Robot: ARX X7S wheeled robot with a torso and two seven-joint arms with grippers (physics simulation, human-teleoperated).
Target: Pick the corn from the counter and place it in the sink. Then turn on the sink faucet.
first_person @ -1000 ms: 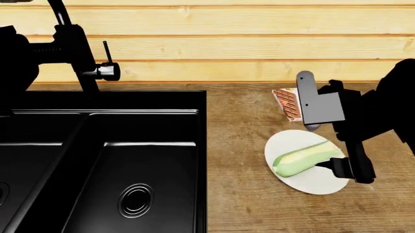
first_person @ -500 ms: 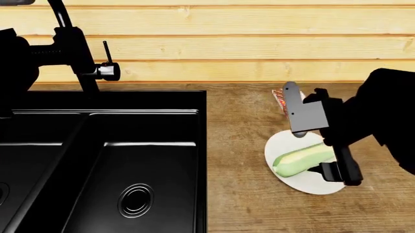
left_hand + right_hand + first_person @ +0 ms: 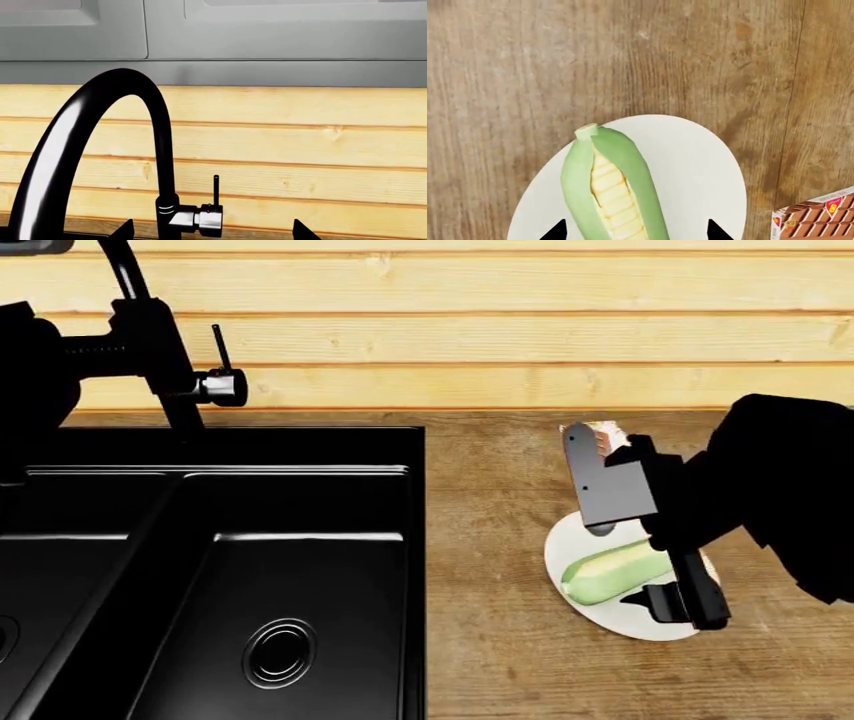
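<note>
The corn lies on a white plate on the counter, right of the sink. In the right wrist view the corn shows green husk and a yellow kernel strip. My right gripper is open, with one fingertip on each side of the corn's thick end, and it also shows in the head view. The faucet stands behind the sink with its lever upright. My left gripper is open and empty in front of the faucet.
A brown chocolate bar lies just past the plate, mostly hidden by my right wrist in the head view. The right basin's round drain is in view. A wooden plank wall backs the counter.
My right gripper has moved left and lower over the plate, now straddling the corn and covering most of the chocolate bar. The left arm and the corn have not moved.
</note>
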